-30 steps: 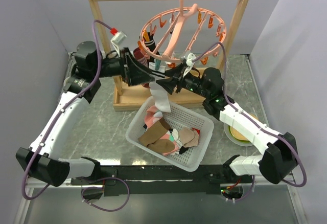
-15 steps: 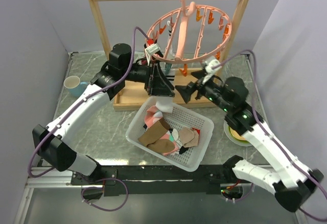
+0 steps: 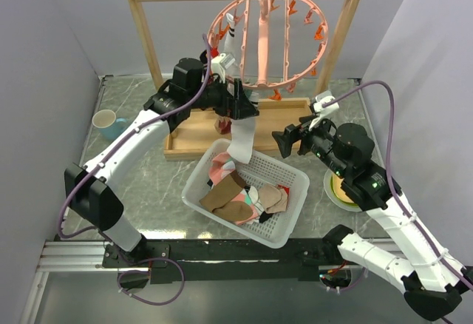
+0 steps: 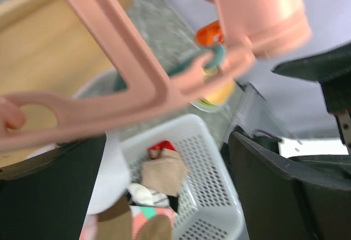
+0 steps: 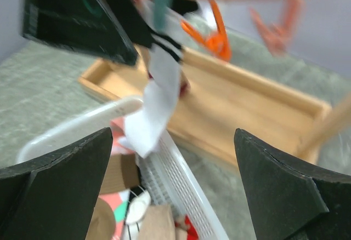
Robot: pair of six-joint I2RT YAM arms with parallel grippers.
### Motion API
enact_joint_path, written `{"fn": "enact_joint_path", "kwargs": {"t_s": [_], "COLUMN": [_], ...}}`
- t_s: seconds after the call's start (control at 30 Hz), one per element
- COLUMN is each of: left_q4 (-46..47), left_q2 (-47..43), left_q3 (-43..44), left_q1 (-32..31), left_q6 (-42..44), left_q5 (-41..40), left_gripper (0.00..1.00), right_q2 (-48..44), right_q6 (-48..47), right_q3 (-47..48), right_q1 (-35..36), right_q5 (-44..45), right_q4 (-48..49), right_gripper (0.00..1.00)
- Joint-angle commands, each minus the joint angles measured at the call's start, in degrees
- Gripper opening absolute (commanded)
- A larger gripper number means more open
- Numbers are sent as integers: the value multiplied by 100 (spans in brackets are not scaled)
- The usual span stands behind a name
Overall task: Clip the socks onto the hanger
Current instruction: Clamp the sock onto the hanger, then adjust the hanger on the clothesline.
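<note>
Sock (image 3: pixel 241 137), white, is hanging clipped to the hanger (image 3: pixel 262 43) above the basket (image 3: pixel 260 163); left gripper (image 3: pixel 242 109) and right gripper (image 3: pixel 283 140) are gaping wide, gripping nothing.

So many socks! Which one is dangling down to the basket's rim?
The long white sock with black stripes, hanging under the pink hanger; the brown and pink socks lie inside the basket.

Soft, even light overhead; both wrist views are motion-blurred.
</note>
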Motion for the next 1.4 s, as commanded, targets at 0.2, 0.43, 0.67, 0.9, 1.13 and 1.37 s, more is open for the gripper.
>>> {"fn": "enact_joint_path", "kwargs": {"t_s": [0.2,0.43,0.67,0.9,1.13,1.37], "left_q4": [-364,-391,-408,-373,-408,-470], "left_q2": [-16,-113,-157,-508,-790,-1184], "left_q3": [464,561,649,394,210,131], "left_q1": [331,717,929,982,1025,1087], "left_q6": [345,363,398,337,354,582], "left_q5": [-1860,-1984,-1966,-1808,-1764,-1159], "left_gripper": [99,99,100,99,99,99], "right_q2": [-462,-498,-95,258,416,355], "right_q6": [127,4,-242,-497,-1068,-1034], "right_q3": [-176,-264,-466,-518,-676,-887], "right_q1": [11,11,28,19,19,19], "right_q5": [1564,1049,379,212,414,151], "right_q4": [227,894,1695,2213,2688,2820], "right_gripper": [100,100,100,95,88,77]}}
